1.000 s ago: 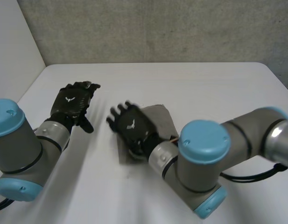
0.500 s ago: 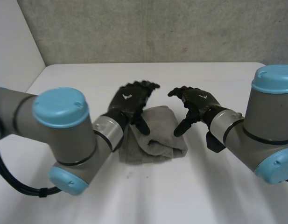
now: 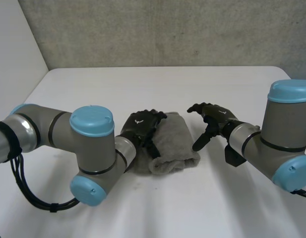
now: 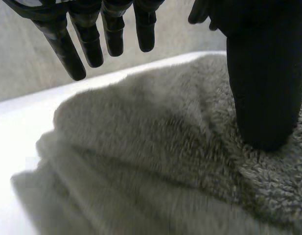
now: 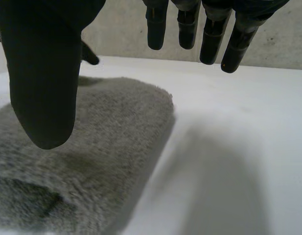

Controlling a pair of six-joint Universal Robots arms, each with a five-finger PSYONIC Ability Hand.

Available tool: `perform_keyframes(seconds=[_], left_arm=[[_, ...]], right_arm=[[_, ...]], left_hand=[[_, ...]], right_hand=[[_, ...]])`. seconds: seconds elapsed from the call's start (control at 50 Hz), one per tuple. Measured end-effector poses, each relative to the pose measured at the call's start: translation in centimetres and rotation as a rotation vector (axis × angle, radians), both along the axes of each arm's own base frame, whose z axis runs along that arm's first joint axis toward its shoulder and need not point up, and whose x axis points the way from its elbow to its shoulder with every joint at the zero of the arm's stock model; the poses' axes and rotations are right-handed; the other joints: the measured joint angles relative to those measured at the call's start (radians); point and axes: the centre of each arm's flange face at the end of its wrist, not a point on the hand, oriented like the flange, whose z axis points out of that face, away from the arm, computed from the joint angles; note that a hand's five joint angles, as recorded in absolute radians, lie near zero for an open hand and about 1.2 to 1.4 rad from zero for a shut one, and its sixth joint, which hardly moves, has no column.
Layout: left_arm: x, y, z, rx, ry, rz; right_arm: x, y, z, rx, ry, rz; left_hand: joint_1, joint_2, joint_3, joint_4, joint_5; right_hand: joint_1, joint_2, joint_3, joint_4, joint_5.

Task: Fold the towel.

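Note:
A grey towel [image 3: 175,141] lies folded into a thick bundle at the middle of the white table [image 3: 167,84]. My left hand [image 3: 141,124] rests over the towel's left side. In the left wrist view its fingers [image 4: 87,41] hang straight above the towel [image 4: 141,156] while the thumb [image 4: 261,83] presses into the pile. My right hand [image 3: 217,115] hovers just off the towel's right edge, fingers spread and thumb pointing down. The right wrist view has its thumb [image 5: 43,78] above the towel [image 5: 106,127], not touching it. Neither hand holds cloth.
A grey wall [image 3: 167,29] runs behind the table's far edge and a pale wall stands at the left. Both arms' elbows sit low near the front of the table. Bare tabletop [image 5: 229,147] stretches to the right of the towel.
A second ago the right hand was moving above the towel and the left was off to the left. The right has since moved away rightward, and the left came in and settled onto the towel.

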Motion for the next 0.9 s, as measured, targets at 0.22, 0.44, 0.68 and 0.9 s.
perform_keyframes(seconds=[0.22, 0.44, 0.68, 0.9], left_arm=[[3.6, -0.8, -1.5, 0.012, -0.175, 0.045], [4.2, -0.9, -2.0, -0.037, -0.268, 0.018], [4.0, -1.0, 4.2, -0.165, -0.177, 0.038], [6.4, -0.6, 15.8, -0.4, -0.021, 0.121]], right_arm=[[2.2, -0.3, -2.2, -0.021, 0.064, 0.074], [4.4, 1.0, -4.4, -0.013, 0.113, 0.145], [4.1, -0.1, 0.8, -0.211, 0.167, 0.073], [0.4, 0.3, 13.1, -0.491, 0.092, -0.143]], left_hand=[[-0.003, -0.002, -0.002, -0.003, -0.005], [-0.01, -0.007, -0.005, -0.007, -0.01], [-0.01, -0.009, -0.007, -0.009, -0.014], [-0.012, -0.017, -0.016, -0.018, -0.02]], right_hand=[[0.0, 0.0, 0.0, 0.0, 0.0], [-0.003, 0.0, 0.0, 0.0, 0.0], [-0.009, 0.0, 0.0, 0.0, -0.001], [-0.009, 0.0, 0.0, 0.0, -0.001]])
